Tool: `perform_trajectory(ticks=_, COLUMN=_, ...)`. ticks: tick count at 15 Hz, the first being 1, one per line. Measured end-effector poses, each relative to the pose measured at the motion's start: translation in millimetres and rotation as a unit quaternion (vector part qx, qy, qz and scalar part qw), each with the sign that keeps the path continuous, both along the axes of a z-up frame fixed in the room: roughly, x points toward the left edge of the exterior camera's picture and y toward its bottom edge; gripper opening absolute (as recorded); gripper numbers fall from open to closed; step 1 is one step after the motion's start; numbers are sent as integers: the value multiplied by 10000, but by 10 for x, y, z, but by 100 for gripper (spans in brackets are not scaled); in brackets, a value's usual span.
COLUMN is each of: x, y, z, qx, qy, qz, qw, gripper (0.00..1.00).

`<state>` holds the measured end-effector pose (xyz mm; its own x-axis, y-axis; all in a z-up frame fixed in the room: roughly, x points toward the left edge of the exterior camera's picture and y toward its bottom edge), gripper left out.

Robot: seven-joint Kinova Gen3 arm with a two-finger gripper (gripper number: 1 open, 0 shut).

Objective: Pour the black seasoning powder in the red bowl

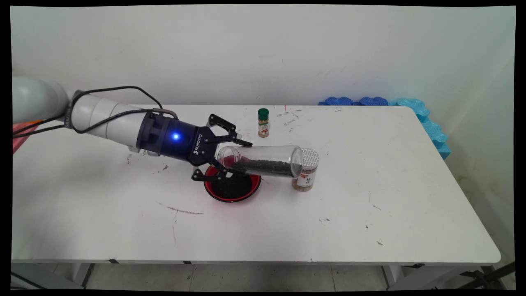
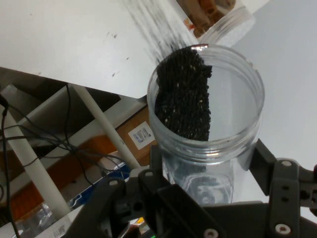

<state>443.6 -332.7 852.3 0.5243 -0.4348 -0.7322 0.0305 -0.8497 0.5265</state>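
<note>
The clear jar hid part of the red bowl beneath it and the upper left side of the white-capped jar behind it. That jar's label print was too small to read. In the hand view, the picture's top edge cut off the white-capped jar.

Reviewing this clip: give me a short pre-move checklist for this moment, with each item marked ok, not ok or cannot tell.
1. gripper shut on the clear jar: ok.
2. Jar lying roughly level, so the black grains stay inside: ok.
3. Jar's gripped end above the red bowl: ok.
4. Jar's far end clear of the white-capped spice jar: cannot tell, they overlap in the main view.
5. Green-capped bottle upright, away from the arm: ok.
</note>
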Motion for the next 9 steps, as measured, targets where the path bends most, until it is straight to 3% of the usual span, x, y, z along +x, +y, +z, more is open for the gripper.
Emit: perform_trajectory(ticks=9, x=-8, y=-35, z=7, qx=150, qy=263, qz=179, qw=9994, gripper=0)
